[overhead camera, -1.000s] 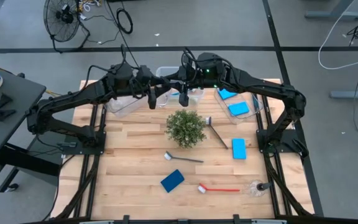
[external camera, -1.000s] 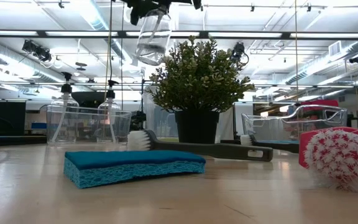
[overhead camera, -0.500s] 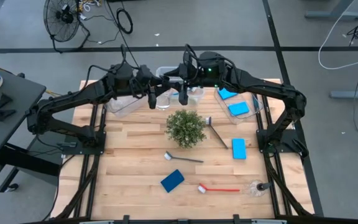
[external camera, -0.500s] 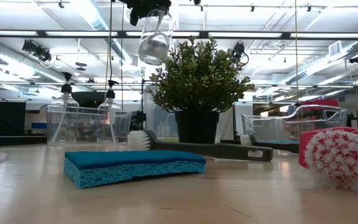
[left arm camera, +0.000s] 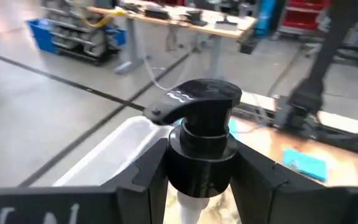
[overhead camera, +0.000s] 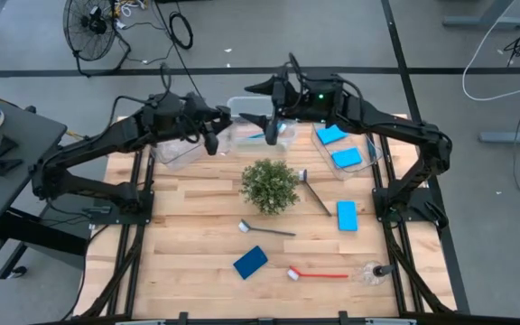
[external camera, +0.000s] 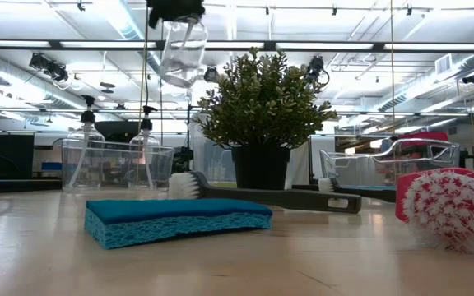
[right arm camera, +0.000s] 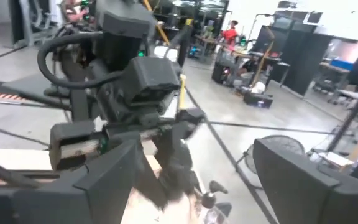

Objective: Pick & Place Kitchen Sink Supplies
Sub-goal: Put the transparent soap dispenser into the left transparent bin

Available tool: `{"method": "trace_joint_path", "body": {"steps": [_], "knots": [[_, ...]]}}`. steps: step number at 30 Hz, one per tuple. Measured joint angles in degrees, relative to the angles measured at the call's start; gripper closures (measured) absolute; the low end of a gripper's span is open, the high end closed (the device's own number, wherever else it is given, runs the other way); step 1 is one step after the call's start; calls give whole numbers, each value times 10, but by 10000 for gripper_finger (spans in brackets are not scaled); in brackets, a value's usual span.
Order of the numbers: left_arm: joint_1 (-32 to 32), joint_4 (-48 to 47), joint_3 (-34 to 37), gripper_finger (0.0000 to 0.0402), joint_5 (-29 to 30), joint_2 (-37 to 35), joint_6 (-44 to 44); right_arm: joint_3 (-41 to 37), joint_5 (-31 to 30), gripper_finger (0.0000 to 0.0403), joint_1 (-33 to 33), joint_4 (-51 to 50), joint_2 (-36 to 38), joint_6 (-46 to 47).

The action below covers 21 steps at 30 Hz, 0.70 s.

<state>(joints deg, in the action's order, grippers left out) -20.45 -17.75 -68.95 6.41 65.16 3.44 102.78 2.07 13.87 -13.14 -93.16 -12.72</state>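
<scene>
A small clear bottle (external camera: 179, 53) with a black pump cap hangs high over the table's far side, with my left gripper (overhead camera: 211, 137) shut on it. In the low view it shows above and left of the green plant (external camera: 257, 103). My right gripper (overhead camera: 273, 126) stands open just right of it, over the middle clear bin (overhead camera: 258, 116), with nothing between its fingers. On the table lie two blue sponges (overhead camera: 250, 262) (overhead camera: 347, 215), a red brush (overhead camera: 319, 273), a dark grey brush (overhead camera: 319, 194), another brush (overhead camera: 264, 230) and a second bottle (overhead camera: 373, 271). My left gripper pinches the bottle's black pump cap (left arm camera: 204, 149) between its two fingers, one on either side of the collar below the nozzle. The fingers come from the table's left side. The bottle hangs below them, a little tilted, clear of the table and bins.
Three clear bins stand along the far edge: the left one (overhead camera: 177, 153) holds two bottles (external camera: 83, 156), the right one (overhead camera: 368, 153) holds blue sponges. The potted plant (overhead camera: 269, 185) stands at mid table. Bare wood lies at the near left.
My right gripper has opened, let go of the bottle and risen a little. My left gripper, still shut on the cap, has carried the bottle toward the table's left, toward the left bin; the bottle swings a little.
</scene>
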Motion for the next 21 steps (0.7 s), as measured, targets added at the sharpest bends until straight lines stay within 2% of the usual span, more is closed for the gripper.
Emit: {"method": "trace_joint_path", "body": {"steps": [5,11,16,21], "knots": [[0,-64,0,260,50,-37,2,0,-28,84,0,-8,16,0],[0,-114,0,260,144,-60,3,0,-36,91,0,-12,18,2],[0,-106,5,260,182,-61,-2,0,-37,92,0,-14,18,2],[0,-49,89,260,192,-73,13,0,-37,92,0,-14,18,2]]}}
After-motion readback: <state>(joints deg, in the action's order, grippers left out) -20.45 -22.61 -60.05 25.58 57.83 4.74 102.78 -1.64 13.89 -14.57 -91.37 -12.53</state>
